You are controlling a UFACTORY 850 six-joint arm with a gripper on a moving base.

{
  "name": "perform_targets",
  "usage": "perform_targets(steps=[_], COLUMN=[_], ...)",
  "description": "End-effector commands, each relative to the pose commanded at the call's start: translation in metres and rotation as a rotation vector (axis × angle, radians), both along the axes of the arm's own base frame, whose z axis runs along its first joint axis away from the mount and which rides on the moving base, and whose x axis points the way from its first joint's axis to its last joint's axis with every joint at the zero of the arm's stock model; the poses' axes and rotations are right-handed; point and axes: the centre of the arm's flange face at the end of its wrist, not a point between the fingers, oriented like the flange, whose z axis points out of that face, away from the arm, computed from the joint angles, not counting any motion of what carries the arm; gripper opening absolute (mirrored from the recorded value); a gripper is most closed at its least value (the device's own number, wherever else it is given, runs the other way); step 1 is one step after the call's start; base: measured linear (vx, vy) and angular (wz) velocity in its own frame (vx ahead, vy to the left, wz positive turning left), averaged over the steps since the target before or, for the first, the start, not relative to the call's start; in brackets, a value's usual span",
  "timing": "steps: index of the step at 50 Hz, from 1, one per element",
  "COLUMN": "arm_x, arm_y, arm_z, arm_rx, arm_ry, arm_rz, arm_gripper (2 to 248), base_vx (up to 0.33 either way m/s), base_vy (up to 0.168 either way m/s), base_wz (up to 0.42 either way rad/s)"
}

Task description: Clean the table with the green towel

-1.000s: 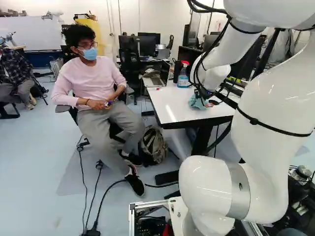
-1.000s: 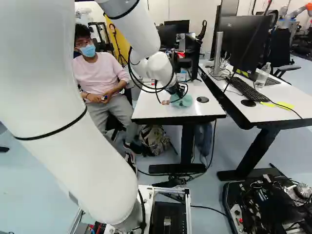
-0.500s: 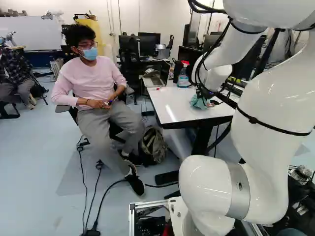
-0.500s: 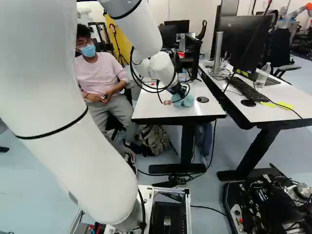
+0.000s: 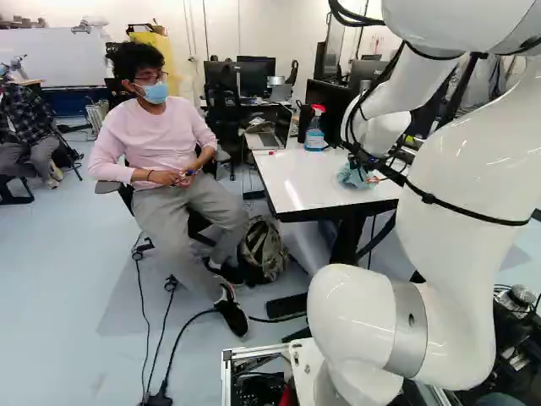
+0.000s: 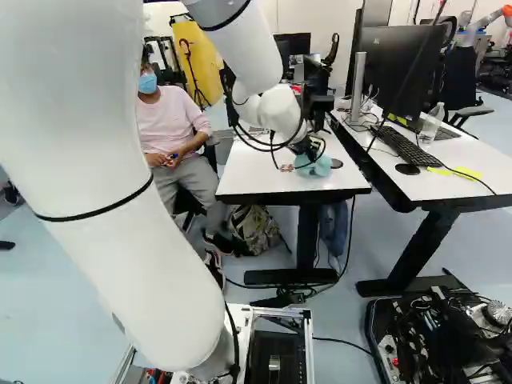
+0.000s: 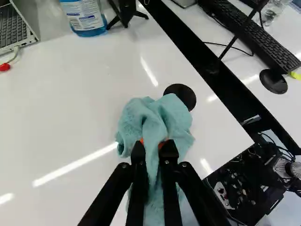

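In the right base view my gripper is low over the white table, partly hidden by cables. The green towel is bunched beneath it on the tabletop, near the front edge. Looking along the wrist, the gripper is shut on the towel, whose folds rise between both fingers. Loose cloth spreads ahead of the fingertips and touches or overlaps a round black disc. The left base view also has the towel on the table.
A blue spray bottle and a laptop stand farther back on the table. Beside it, a second desk bears a monitor and keyboard. A seated person is left of the table; a backpack lies nearby.
My arm has swung rightward in both base views, and the gripped towel has slid across the tabletop with it, up to the black disc. The base has stayed put.
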Motion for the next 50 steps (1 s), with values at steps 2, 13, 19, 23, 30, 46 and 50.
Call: perform_targets(steps=[2,13,19,23,30,46,50], arm_x=[0.0,0.001,0.002,0.003,0.004,0.001,0.0], arm_y=[-0.003,-0.022,-0.033,-0.04,-0.052,-0.08,-0.084], arm_z=[0.0,0.0,0.0,0.0,-0.001,-0.001,-0.001], arm_rx=[0.0,-0.001,-0.002,-0.003,-0.004,-0.006,-0.006], arm_ry=[0.0,-0.002,-0.004,-0.005,-0.006,-0.01,-0.01], arm_rz=[-0.006,-0.039,-0.056,-0.067,-0.086,-0.133,-0.139], arm_gripper=[37,37,37,37,37,37,37], base_vx=[0.0,0.0,0.0,0.0,0.0,0.0,0.0], base_vy=[0.0,0.0,0.0,0.0,0.0,0.0,0.0], base_wz=[0.0,0.0,0.0,0.0,0.0,0.0,0.0])
